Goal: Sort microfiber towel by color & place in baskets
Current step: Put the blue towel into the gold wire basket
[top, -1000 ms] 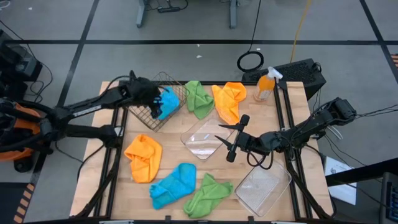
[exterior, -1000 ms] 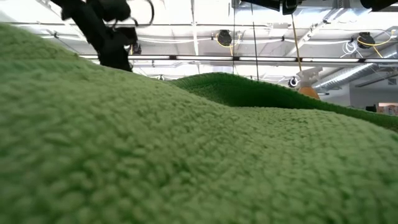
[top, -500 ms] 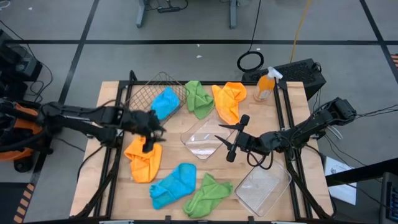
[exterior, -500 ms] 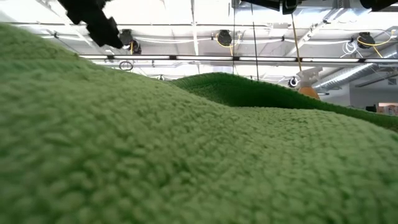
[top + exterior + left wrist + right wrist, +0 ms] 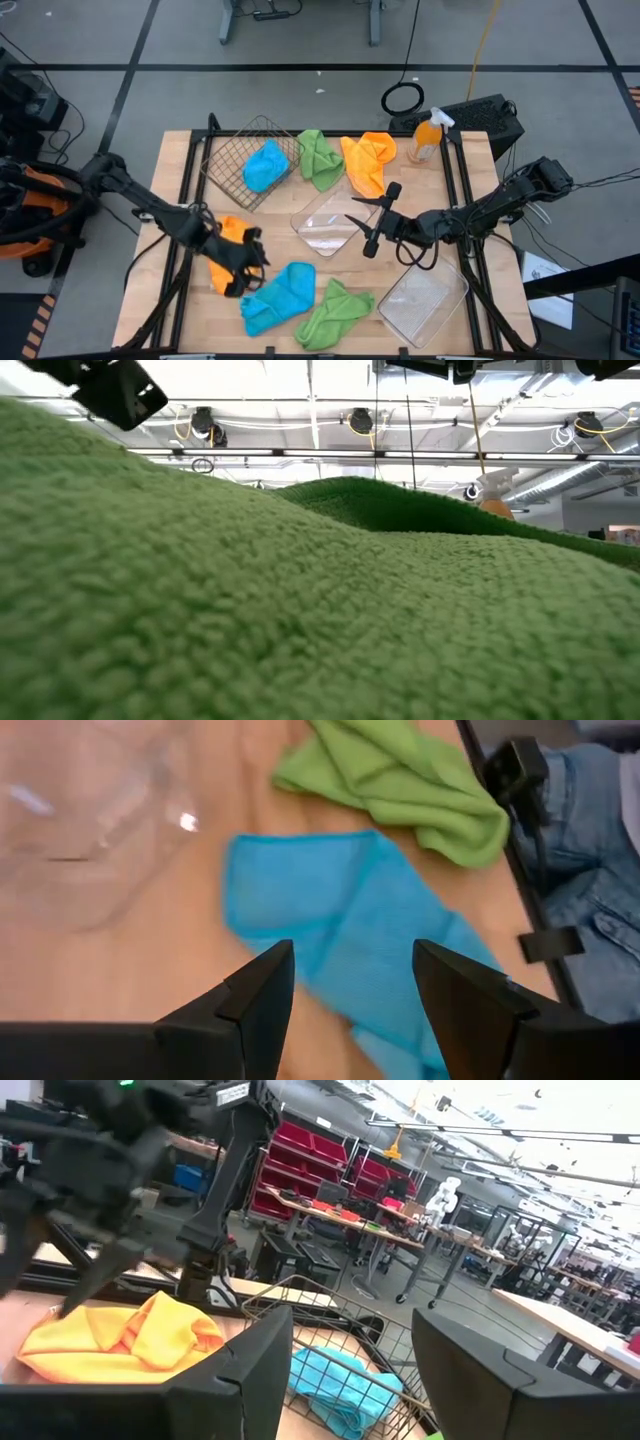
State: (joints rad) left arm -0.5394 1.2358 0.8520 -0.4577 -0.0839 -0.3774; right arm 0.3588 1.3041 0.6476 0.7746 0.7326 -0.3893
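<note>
My left gripper point(image 5: 248, 274) hangs open over the table's near left part, above the near edge of an orange towel point(image 5: 222, 250). Its fingers point at a blue towel point(image 5: 350, 935) lying flat on the wood, with a green towel point(image 5: 400, 780) beyond. The second blue towel point(image 5: 265, 165) lies in the wire basket point(image 5: 230, 160). Another green towel point(image 5: 320, 158) and orange towel point(image 5: 368, 162) lie at the far edge. My right gripper point(image 5: 355, 213) waits open over a clear tray point(image 5: 325, 228). The near green towel point(image 5: 320, 610) fills the low view.
A second clear tray point(image 5: 420, 300) sits at the near right. An orange spray bottle point(image 5: 427, 137) stands at the far right. Bare wood shows between the orange towel and the middle tray. In the right wrist view, the left arm point(image 5: 150, 1140) rises to the left of the wire basket point(image 5: 330, 1340).
My left gripper has drawn away from the wire basket, leaving the blue towel lying in it, and has swung toward the table's near edge, passing over the orange towel and still moving beside the near blue towel. The right arm has kept still.
</note>
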